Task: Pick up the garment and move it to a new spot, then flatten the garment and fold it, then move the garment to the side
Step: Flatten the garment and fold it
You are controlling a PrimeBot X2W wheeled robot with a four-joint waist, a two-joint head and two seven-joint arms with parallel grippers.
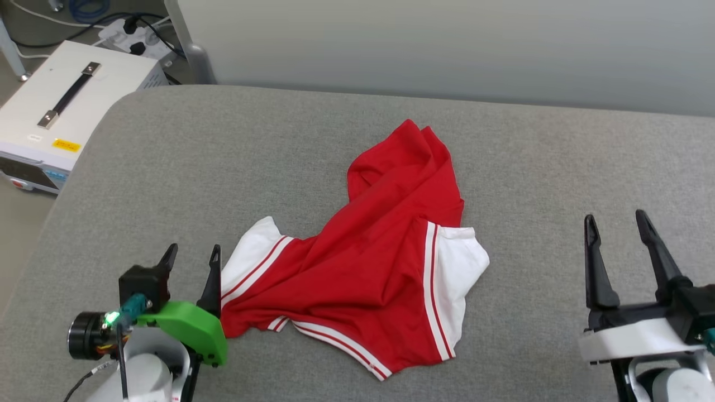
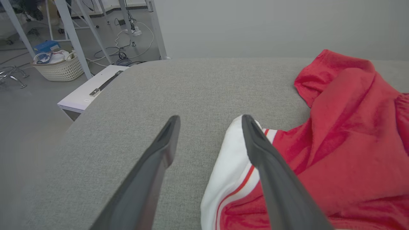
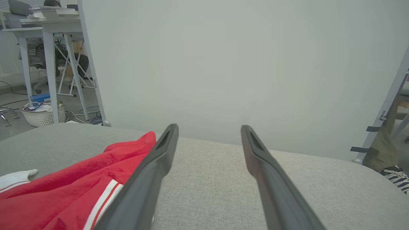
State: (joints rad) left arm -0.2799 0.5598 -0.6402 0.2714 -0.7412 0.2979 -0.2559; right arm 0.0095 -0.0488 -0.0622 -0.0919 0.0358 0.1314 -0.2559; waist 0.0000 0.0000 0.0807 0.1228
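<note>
The red jersey-style T-shirt (image 1: 363, 262) with white short sleeves and red-and-white striped trim lies crumpled near the middle of the grey fabric-covered table (image 1: 167, 167). Its body is bunched into a ridge running toward the far edge. The side turned up is plain red cloth. One white sleeve (image 1: 251, 251) spreads toward the robot's left and the other white sleeve (image 1: 455, 268) toward its right.

The left gripper (image 1: 194, 248) sits at the near left, just beside the left sleeve. Its two dark fingers are parted a moderate way with nothing between them. In the left wrist view, the left gripper (image 2: 211, 118) has its inner finger crossing over that sleeve's edge. Whether it touches the cloth is hard to tell.

The right gripper (image 1: 614, 216) stands over bare table well apart from the shirt. Its fingers are spread wide and it holds nothing, as the right wrist view also shows (image 3: 209, 126).

Beyond the table's left corner stands a white metal box (image 1: 67, 106) with a black strap handle. It bears a small yellow label (image 1: 66, 146) whose print is too small to read. A pale woven basket (image 2: 59, 67) rests on the floor farther off.
</note>
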